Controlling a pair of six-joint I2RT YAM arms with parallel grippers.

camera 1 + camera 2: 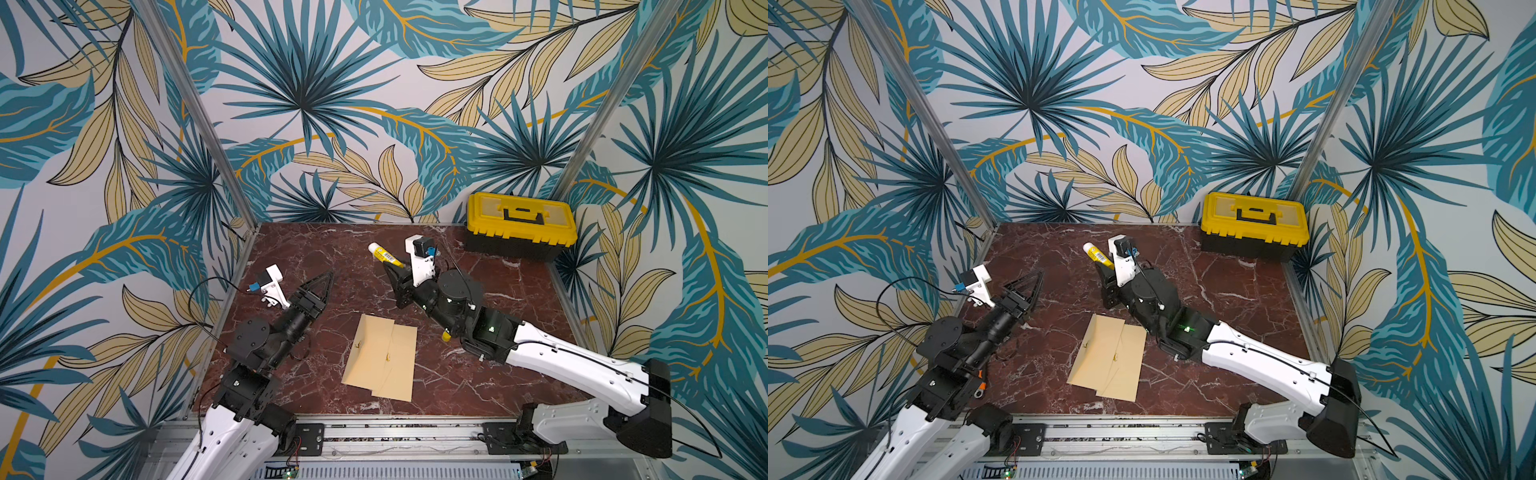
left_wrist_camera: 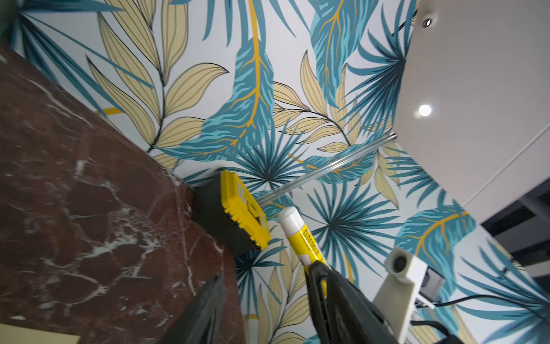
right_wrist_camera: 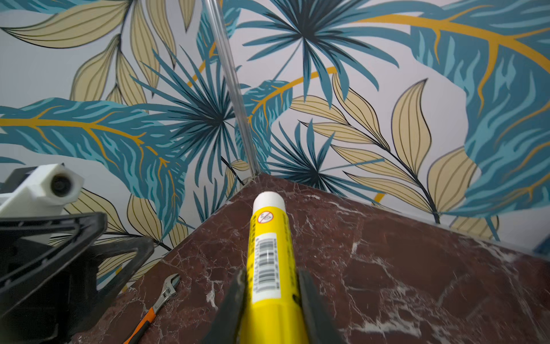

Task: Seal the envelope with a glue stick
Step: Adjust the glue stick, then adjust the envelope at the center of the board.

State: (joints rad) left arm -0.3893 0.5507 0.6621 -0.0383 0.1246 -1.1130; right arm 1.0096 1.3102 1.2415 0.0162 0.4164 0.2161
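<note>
My right gripper (image 1: 391, 266) (image 1: 1105, 268) (image 3: 270, 277) is shut on the glue stick (image 1: 384, 254) (image 1: 1098, 254) (image 3: 268, 238). It holds the yellow barrel above the back of the table, with the bare white tip pointing up and to the left. The left wrist view also catches the glue stick (image 2: 300, 235). The tan envelope (image 1: 380, 357) (image 1: 1106, 361) lies on the marble table (image 1: 498, 299) near the middle, below both grippers. My left gripper (image 1: 328, 279) (image 1: 1036, 280) hangs open and empty to the left of the glue stick. A small yellow cap-like piece (image 1: 446, 336) lies beside the right forearm.
A yellow-lidded black toolbox (image 1: 521, 226) (image 1: 1254, 224) (image 2: 235, 214) stands in the back right corner. A small wrench with an orange handle (image 3: 160, 300) (image 1: 980, 388) lies near the left arm. Leaf-patterned walls close the table on three sides.
</note>
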